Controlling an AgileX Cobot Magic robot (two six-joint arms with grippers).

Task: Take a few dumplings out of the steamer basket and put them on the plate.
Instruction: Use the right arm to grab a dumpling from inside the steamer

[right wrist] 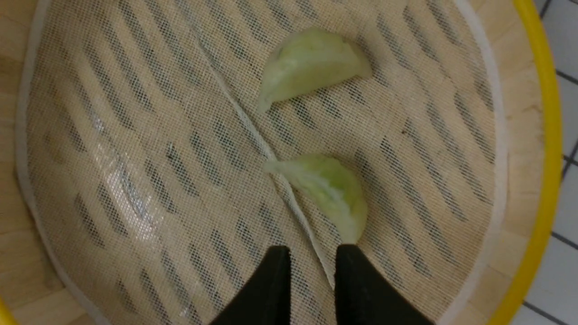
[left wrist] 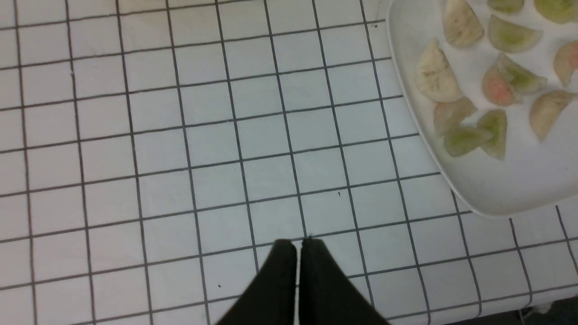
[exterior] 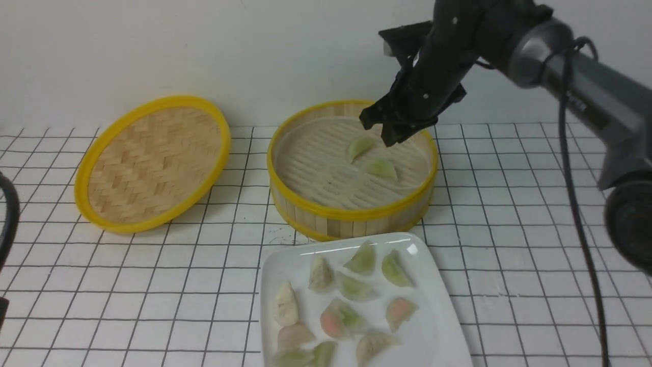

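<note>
Right wrist cam: right fingers [right wrist: 350, 271] slightly parted, empty, one green dumpling [right wrist: 327, 189] just past one tip, second dumpling [right wrist: 311, 63] further ahead, both in steamer basket [right wrist: 539, 135]. Front view hides that gap. Left fingers [left wrist: 316, 266] clenched over counter [left wrist: 180, 158], plate [left wrist: 496, 189] off to one side.

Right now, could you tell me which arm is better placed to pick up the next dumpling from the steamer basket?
The right: the right gripper hangs over the steamer basket, jaws parted, just short of the nearer green dumpling. The left gripper is shut over the gridded table beside the plate.
</note>
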